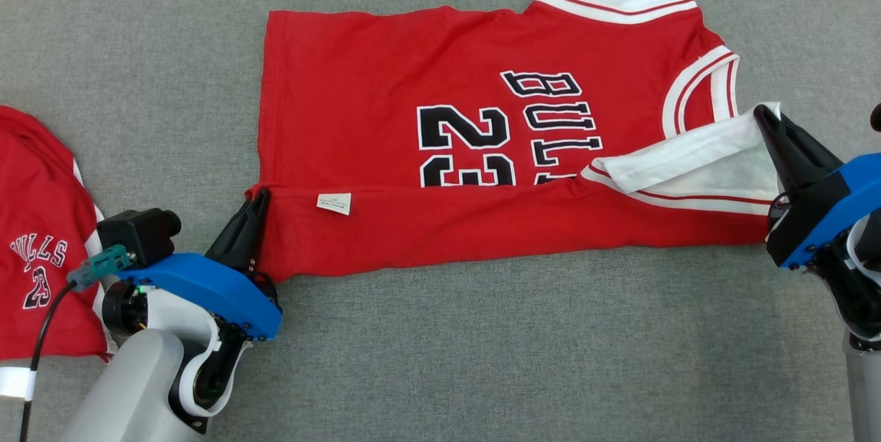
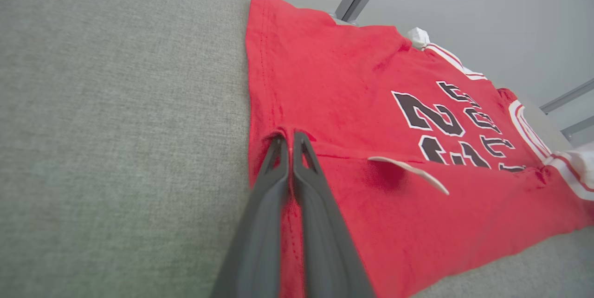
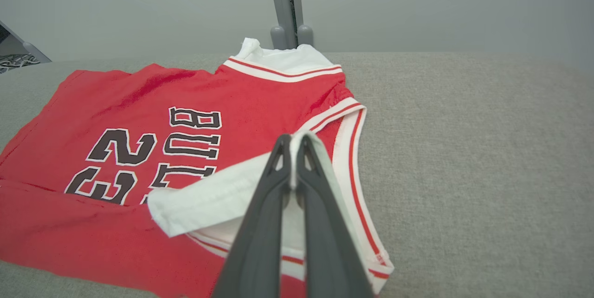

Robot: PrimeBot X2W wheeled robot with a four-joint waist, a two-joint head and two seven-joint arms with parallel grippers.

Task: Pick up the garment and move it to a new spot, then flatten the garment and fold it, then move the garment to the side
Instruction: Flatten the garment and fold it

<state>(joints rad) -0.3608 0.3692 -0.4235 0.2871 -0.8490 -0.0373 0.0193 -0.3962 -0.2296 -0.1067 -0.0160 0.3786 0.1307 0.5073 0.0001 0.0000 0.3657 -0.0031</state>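
Observation:
The garment point(image 1: 385, 118) is a red jersey with white sleeves and black "BULLS 23" lettering, lying spread on the grey table point(image 1: 482, 359). Its near long edge is folded up over the front, with a white care tag point(image 1: 334, 203) showing. My left gripper point(image 1: 258, 202) is shut on the folded hem corner at the jersey's left end; in the left wrist view the left gripper point(image 2: 291, 139) pinches the red cloth of the garment point(image 2: 352, 89). My right gripper point(image 1: 765, 113) is shut on the white sleeve at the right end, and the right gripper point(image 3: 292, 142) holds the sleeve of the garment point(image 3: 139, 103).
A second red jersey point(image 1: 41, 249) lies crumpled at the table's left edge, beside my left forearm. Grey posts point(image 3: 285, 5) stand behind the table's far edge. Bare grey cloth surface stretches in front of the garment and to its right.

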